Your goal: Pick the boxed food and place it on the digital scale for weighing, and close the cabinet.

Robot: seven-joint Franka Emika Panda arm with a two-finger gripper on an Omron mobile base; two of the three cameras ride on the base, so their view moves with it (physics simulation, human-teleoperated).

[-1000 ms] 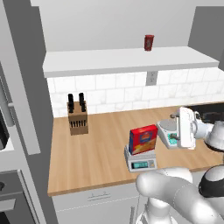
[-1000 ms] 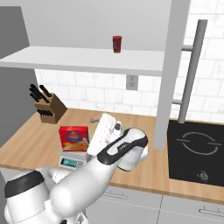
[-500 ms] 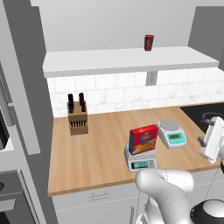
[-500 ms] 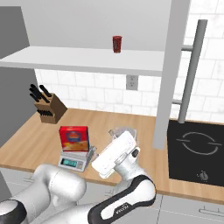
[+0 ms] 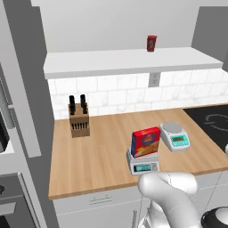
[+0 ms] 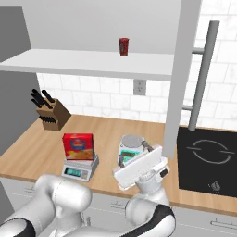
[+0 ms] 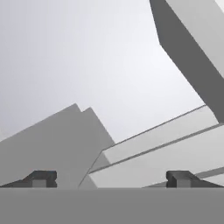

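Boxed food sat upright on digital scale; weighing step judged done. End effector empty, fingers spread. Next: reach open cabinet door, push shut.

The boxed food, a red carton with a yellow-orange picture on its front, stands upright on the digital scale, resting on its flat platform. The digital scale is light grey and square, with a small teal display on its near face, and sits on the wooden counter toward the near edge. From the right base view the boxed food shows its red front, upright on the digital scale. The cabinet is a grey upper wall unit; its door stands open, edge-on, with a long vertical metal bar handle on its right
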